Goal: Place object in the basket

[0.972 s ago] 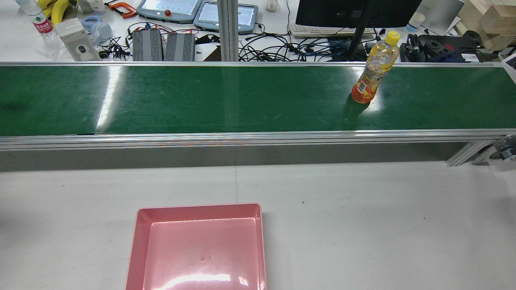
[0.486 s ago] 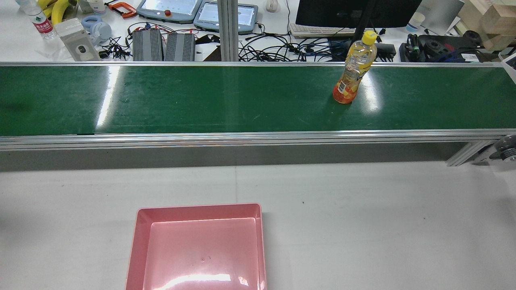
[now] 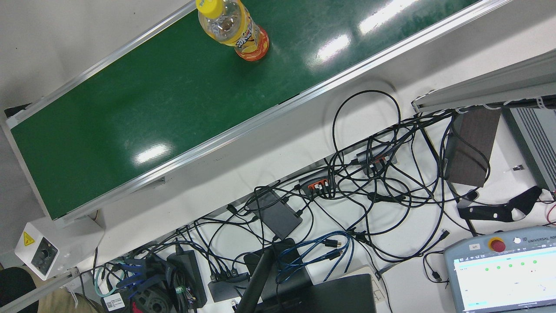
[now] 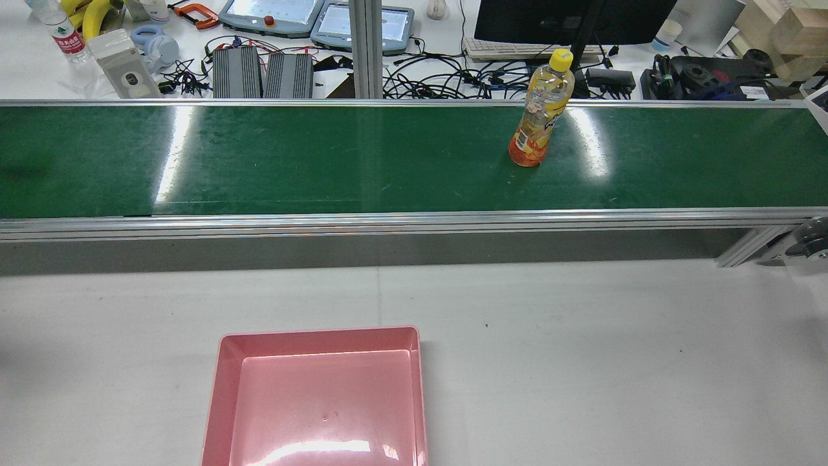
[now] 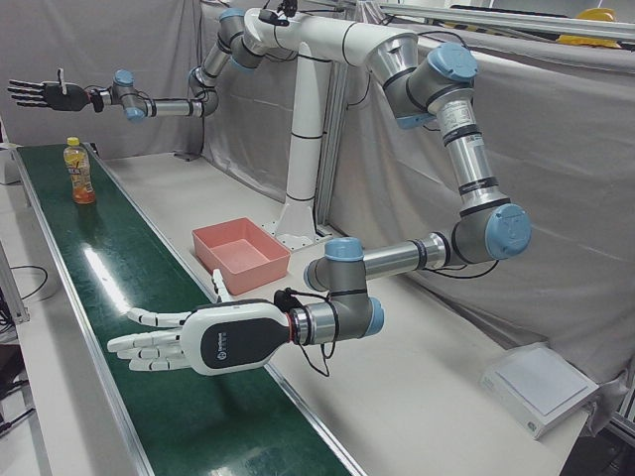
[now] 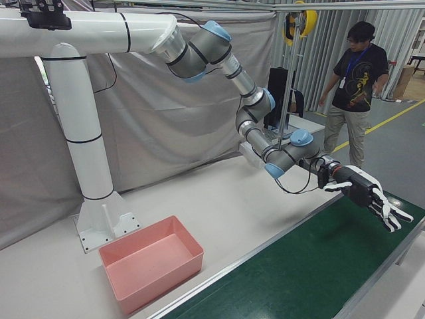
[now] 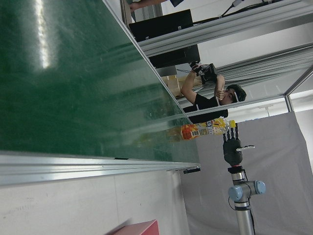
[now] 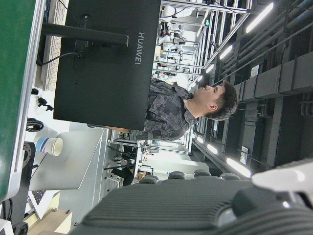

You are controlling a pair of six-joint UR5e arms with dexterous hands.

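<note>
Yellow-capped plastic juice bottle [image 4: 538,113] stands alone in my rear view; left-front view shows both robot hands [image 5: 189,341] [image 5: 42,93] spread wide, empty.

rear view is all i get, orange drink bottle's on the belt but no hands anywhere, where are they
observer: in the left-front view, the right hand is open in the air, above and beyond the orange drink bottle.
operator: and the left
observer: the left hand is open, fingers spread flat, low over the green belt towards its other end.
operator: is either touching the bottle
observer: no, it stands upright on the belt, apart from both hands.
</note>
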